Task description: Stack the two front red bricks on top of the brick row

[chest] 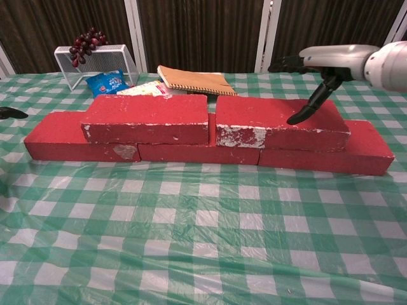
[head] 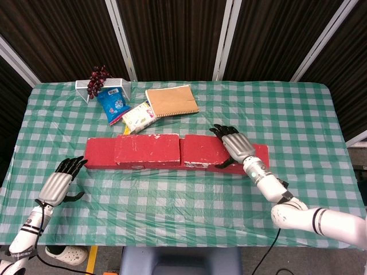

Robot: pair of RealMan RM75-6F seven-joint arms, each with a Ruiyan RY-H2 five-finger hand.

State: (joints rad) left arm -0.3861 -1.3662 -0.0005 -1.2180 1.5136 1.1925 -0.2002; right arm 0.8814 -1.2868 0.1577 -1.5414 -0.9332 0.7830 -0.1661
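Two red bricks lie on top of the red brick row: the left top brick and the right top brick. My right hand hovers open just above the right end of the right top brick, fingers spread, holding nothing. My left hand stays open near the table's left front, apart from the row; in the chest view only a fingertip shows at the left edge.
Behind the row lie a brown notebook, a snack box and a blue snack bag. A white wire rack with purple grapes stands at the back left. Green checked cloth spreads in front.
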